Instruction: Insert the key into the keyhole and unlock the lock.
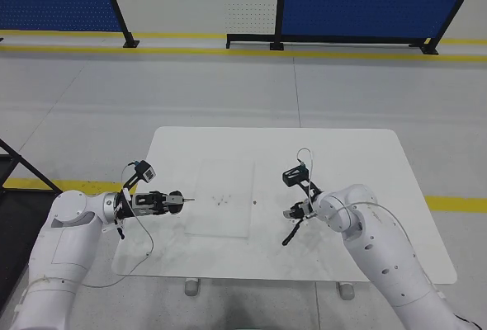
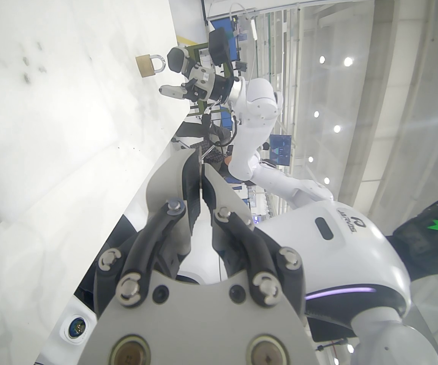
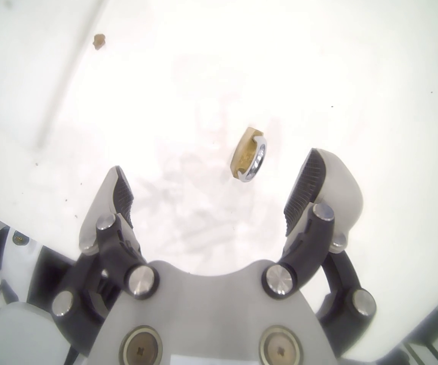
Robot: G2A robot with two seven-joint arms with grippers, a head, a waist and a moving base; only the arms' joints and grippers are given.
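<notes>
Item: padlock (image 3: 249,155), brass body with a silver shackle, the shackle looking closed in the left wrist view; resting on the white table (image 1: 351,157) on the right arm's side, off the pale sheet (image 1: 219,177) laid over the table's middle. Item: right gripper (image 3: 215,162), fingers spread wide and holding nothing; poised above the table with the padlock just beyond its fingertips and nearer one finger than the other, not touching either. Item: left gripper (image 2: 201,165), fingers pressed almost together on a thin metal key (image 2: 200,152), of which a short tip sticks out past the fingertips; held level above the table on the left arm's side, near the sheet's edge, the tip pointing across toward the right arm. Key and padlock well apart, the sheet between them. Item: small brown speck (image 3: 98,41), lying at the sheet's edge on the side nearer the padlock; what it is cannot be told. Item: a few dark marks on the sheet's middle
</notes>
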